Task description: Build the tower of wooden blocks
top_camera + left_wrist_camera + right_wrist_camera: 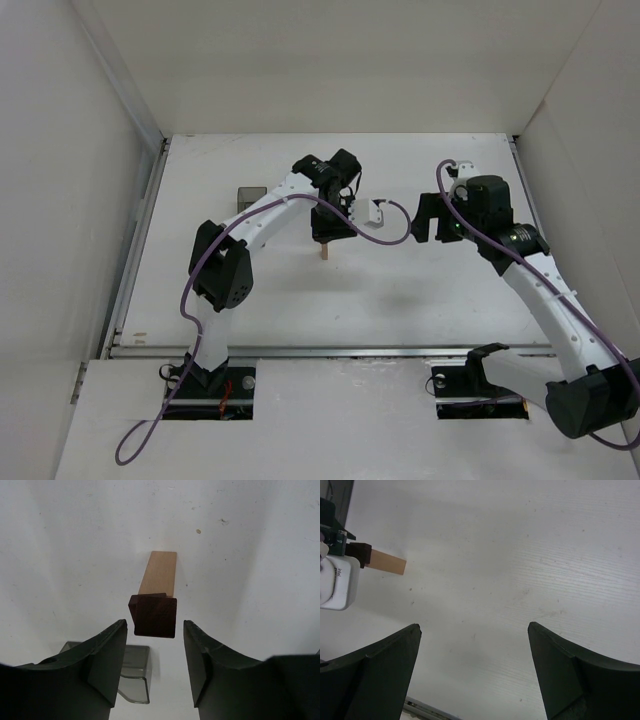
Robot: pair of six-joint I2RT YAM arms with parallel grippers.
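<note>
Left wrist: I'm hovering my pincer (pixel 153 626) wide by the light, tippy dark block (pixel 154 614), having just let go of it on the stack.

"intel" printed sideways on white camera housing (pixel 337 582), no other legible text
</note>
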